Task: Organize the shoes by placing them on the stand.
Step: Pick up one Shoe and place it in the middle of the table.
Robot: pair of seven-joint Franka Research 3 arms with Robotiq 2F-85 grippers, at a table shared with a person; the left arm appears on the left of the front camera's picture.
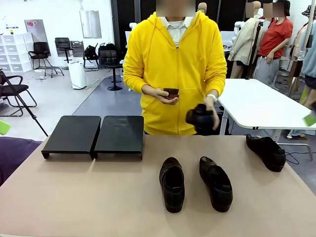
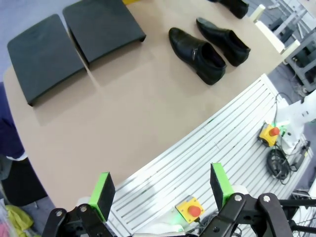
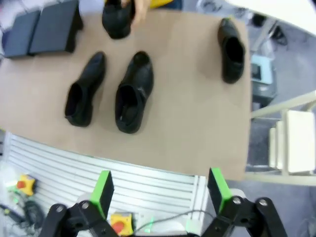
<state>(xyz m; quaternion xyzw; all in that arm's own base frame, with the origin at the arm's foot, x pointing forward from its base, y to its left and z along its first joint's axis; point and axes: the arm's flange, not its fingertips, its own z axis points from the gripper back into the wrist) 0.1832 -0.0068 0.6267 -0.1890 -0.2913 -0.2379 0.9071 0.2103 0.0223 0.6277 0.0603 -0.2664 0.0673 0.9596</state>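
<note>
**Three down, one held**

Flat black stands (image 1: 94, 136) far-left. Two glossy black leather shoes (image 1: 172, 183) (image 1: 216, 182) lie mid-table, toes toward the person, whose closed hand (image 1: 211, 106) holds a blurred third (image 1: 201, 117). A fourth (image 1: 266, 152) slants near the right edge. Left gripper (image 2: 160, 190) and right gripper (image 3: 159, 187) gape, empty.

I see three glossy black shoes (image 1: 172, 183) on a plain tan table (image 1: 89, 197), beside two matte black stands (image 1: 118, 133). The person's hoodie (image 1: 173, 64) is bright yellow. My left gripper (image 2: 162, 188) and right gripper (image 3: 160, 190) are black with green pads (image 2: 103, 190).
</note>
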